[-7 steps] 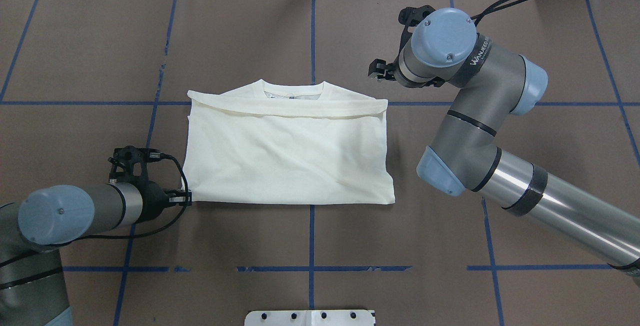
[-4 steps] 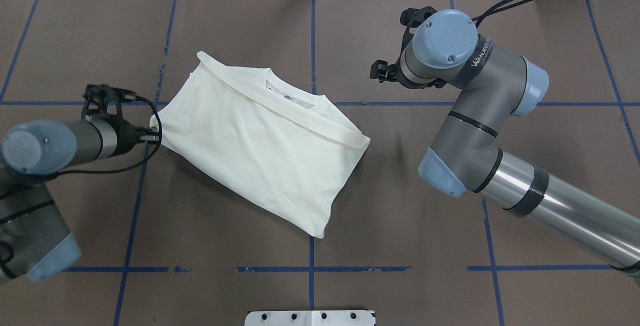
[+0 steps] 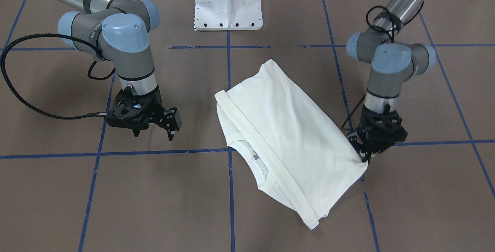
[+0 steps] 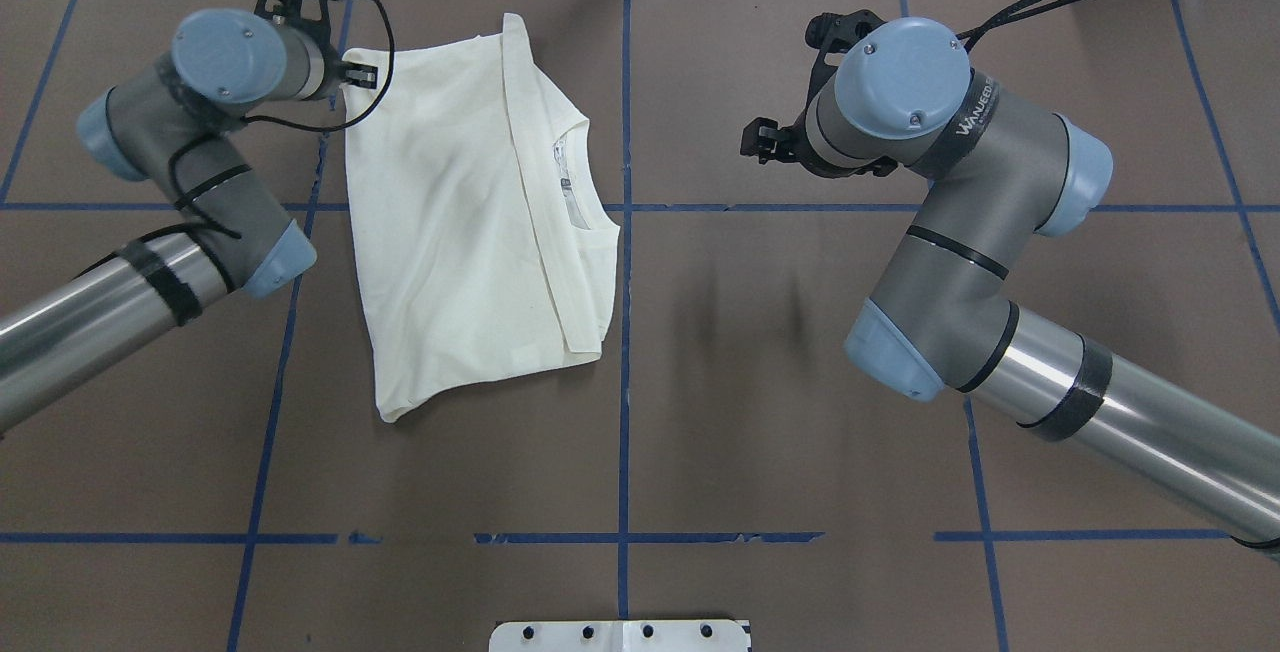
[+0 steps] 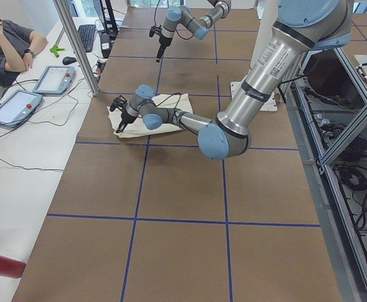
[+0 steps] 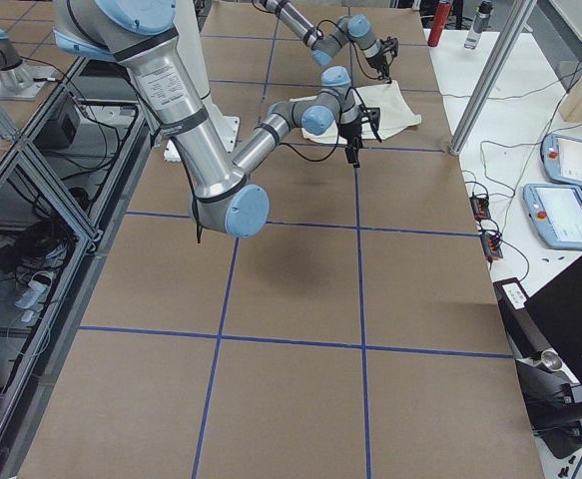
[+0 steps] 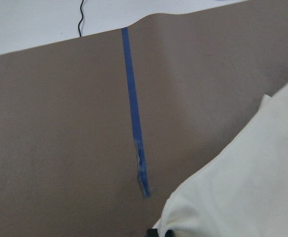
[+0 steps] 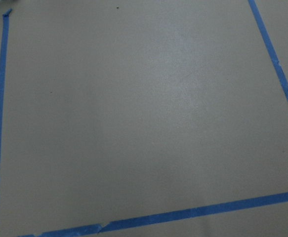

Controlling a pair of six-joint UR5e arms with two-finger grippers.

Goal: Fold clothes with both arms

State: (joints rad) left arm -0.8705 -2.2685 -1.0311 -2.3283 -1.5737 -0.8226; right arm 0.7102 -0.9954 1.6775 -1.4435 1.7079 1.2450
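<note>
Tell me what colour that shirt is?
Plain cream, no print showing on the shirt; the overhead view shows it best.

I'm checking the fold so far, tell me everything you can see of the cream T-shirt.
The T-shirt is plain cream cloth, folded into a rectangle lying flat on the brown table, neckline and label showing at its right edge in the overhead view. No print shows. The left gripper pinches its far left corner.

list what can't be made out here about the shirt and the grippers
- T-shirt underside: lies against the table in every view.
- Neck label text: too small in the overhead and front views.
- Left gripper hold on the shirt corner: fingertips cut off at the left wrist view's bottom edge.
- Right gripper: out of frame in its own wrist view.
</note>
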